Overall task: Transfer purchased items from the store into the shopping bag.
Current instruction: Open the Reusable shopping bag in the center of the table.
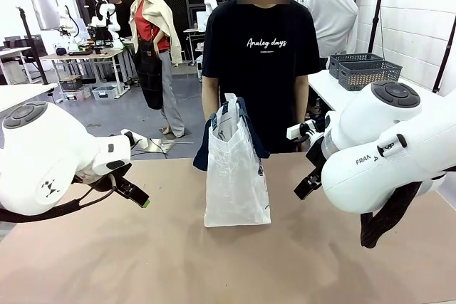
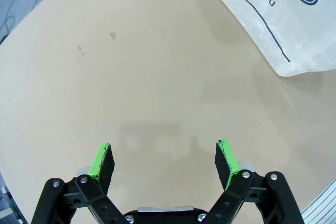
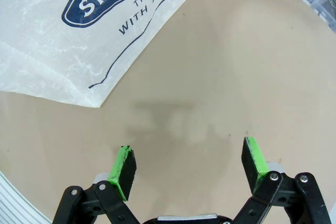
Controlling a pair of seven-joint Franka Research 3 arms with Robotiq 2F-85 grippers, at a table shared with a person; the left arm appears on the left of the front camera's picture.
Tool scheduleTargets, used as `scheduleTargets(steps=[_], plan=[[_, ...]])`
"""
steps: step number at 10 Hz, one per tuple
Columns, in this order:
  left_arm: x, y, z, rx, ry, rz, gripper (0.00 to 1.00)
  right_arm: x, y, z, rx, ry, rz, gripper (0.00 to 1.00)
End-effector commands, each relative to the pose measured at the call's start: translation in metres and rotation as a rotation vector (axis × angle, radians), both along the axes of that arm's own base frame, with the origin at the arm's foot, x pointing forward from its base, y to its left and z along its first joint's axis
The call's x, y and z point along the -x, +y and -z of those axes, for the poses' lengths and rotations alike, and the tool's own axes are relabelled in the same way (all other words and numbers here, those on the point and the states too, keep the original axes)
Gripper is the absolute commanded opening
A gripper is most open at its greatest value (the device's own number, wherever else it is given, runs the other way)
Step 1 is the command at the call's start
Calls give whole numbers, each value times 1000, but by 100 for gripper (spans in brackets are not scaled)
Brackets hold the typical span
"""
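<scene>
1. The left jaws are standing wide and empty over bare brown surface (image 1: 142, 261) on the left. The right jaws are gaping just as wide on the right, with nothing between them.
2. The shopping bag (image 1: 236, 183) is standing upright at mid-surface between the two arms, near the far edge and right in front of the person (image 1: 263, 55). Its navy handles are drooping around the mouth.
3. We are judging the bag to be the weak point. It is thin film with nothing visibly weighing it down, so a brush from either arm could be tipping or sliding it.
4. The mouth is looking narrow. An item lowered there could be catching on a strap or the rim, folding the bag over or landing outside it.
5. The person's arms are hanging at their sides with the hands out of sight, and we cannot tell whether one is steadying the bag. A reach toward the mouth could be meeting them.
6. Grey openwork baskets (image 1: 367, 70) are sitting on a white side table at far right, well apart from the bag. We cannot tell whether one is the store.
</scene>
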State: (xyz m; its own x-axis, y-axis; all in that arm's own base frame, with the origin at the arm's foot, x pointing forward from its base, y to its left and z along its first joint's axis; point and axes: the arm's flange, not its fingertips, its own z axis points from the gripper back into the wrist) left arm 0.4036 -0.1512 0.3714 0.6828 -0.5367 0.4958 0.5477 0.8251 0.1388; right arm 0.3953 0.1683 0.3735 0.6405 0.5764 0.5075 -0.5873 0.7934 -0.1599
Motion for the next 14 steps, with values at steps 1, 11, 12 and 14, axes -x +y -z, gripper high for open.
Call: scheduleTargets(steps=[1, 11, 12, 14], plan=[[0, 1, 0, 0, 0, -1, 100, 0, 0, 0, 0, 0, 0, 100], [-27, -37, -114, 311, 119, 10, 100, -21, 4, -118, -77, 167, 66, 100], [-39, -44, -132, 343, 135, 32, 100, -32, 5, -145, -72, 185, 79, 100], [-74, -51, -165, 387, 193, 74, 100, -59, 12, -200, -38, 220, 134, 100]])
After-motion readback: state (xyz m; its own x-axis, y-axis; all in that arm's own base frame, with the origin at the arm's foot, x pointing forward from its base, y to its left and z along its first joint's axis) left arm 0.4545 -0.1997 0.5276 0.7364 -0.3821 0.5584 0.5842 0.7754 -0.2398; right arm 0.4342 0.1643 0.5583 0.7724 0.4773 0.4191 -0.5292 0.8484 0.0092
